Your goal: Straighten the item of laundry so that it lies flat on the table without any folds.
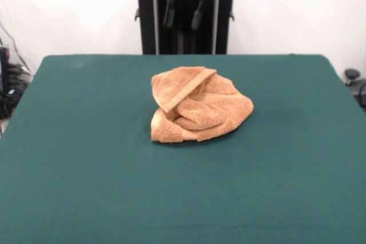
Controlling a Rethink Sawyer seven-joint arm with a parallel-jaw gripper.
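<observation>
The orange-tan towel (197, 106) lies in a crumpled heap near the middle of the dark green table (86, 187), a little toward the far side. It is folded over on itself, and its smoother woven band runs diagonally across the upper left of the heap. My gripper (183, 15) hangs drawn back at the top of the front view, well above and behind the towel and in front of the pedestal. Its two dark fingers (170, 12) stand apart with nothing between them.
The black pedestal (150, 27) stands behind the table's far edge against a white wall. Cables and dark equipment (8, 84) sit off the table's left side. A small black object (351, 75) is off the right corner.
</observation>
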